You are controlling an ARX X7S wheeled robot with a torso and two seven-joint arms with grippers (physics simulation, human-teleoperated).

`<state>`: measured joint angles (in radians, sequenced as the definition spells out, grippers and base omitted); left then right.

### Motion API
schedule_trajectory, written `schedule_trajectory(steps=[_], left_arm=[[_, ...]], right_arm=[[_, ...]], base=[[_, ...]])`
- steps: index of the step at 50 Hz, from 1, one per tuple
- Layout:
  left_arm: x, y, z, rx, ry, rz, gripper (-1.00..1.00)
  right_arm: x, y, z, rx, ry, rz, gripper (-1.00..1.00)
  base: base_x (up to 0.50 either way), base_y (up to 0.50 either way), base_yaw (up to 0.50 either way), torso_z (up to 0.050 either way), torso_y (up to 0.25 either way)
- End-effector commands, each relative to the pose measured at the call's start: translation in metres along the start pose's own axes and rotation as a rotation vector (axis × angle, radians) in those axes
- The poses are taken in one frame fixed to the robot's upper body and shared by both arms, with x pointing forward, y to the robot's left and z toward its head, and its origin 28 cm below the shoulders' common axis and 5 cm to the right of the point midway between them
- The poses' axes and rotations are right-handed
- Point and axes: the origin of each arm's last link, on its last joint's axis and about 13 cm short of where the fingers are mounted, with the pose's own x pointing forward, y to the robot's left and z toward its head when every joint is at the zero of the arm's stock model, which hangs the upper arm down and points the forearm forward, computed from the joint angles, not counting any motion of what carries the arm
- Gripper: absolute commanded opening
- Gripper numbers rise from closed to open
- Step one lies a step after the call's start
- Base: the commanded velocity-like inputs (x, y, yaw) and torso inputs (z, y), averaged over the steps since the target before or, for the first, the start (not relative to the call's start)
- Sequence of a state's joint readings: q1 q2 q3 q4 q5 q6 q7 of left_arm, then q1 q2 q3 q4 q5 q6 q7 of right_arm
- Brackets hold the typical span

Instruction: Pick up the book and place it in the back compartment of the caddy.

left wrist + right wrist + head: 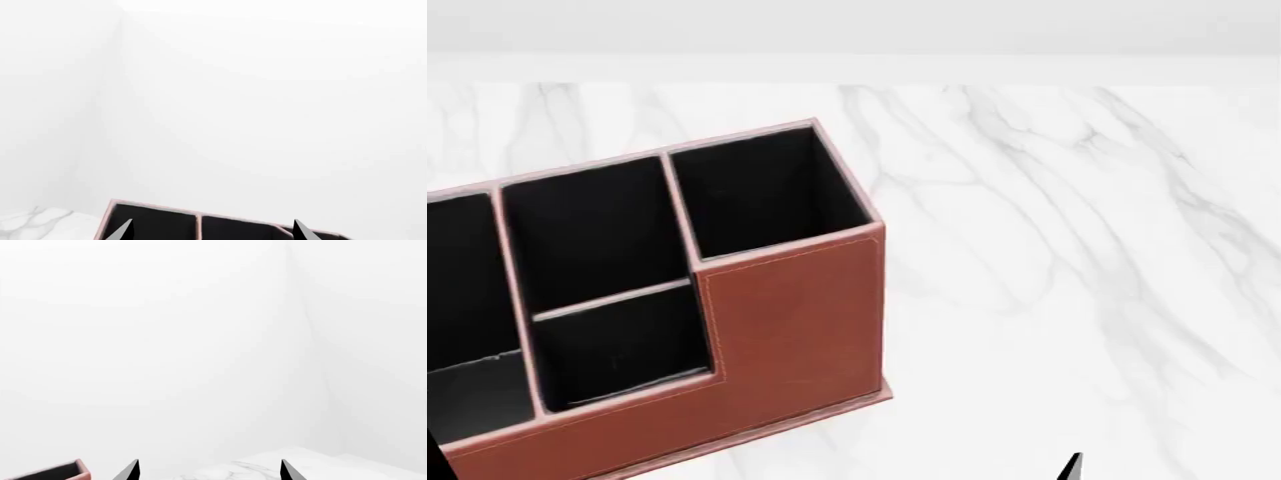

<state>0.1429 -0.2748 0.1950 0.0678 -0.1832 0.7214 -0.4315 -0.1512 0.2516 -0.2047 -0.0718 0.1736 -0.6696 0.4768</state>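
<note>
Hovering with fingertips spread and empty, the left gripper (212, 233) points over the reddish-brown leather caddy (787, 320) on the white marble table (1068, 250); the right gripper (209, 471) likewise gapes, holding nothing. The head and left wrist views show the caddy's back compartment (614, 345); no view shows the book.

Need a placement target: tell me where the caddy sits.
Head view: the caddy stands on the marble table, at the view's left, bare marble to its right.

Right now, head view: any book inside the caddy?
No. All visible pockets of the caddy show only black lining.
</note>
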Motion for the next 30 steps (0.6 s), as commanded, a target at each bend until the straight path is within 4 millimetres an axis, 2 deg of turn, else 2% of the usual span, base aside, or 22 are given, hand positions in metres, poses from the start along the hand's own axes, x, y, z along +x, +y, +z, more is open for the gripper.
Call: schedule_trajectory(steps=[1,30], left_arm=[[0.0001,0.0,-0.0001,0.0,0.001,0.0,1.0],[0.0006,-0.0006,-0.0009,0.002,0.002,0.001,1.0]], right_arm=[[0.0002,0.0001,0.0,-0.006,-0.001,-0.002,1.0],[0.0007,0.0009,-0.0011,-0.016,0.006,0.0,1.0]], base=[[0.0,0.03,0.0,0.0,0.0],[0.0,0.03,0.0,0.0,0.0]])
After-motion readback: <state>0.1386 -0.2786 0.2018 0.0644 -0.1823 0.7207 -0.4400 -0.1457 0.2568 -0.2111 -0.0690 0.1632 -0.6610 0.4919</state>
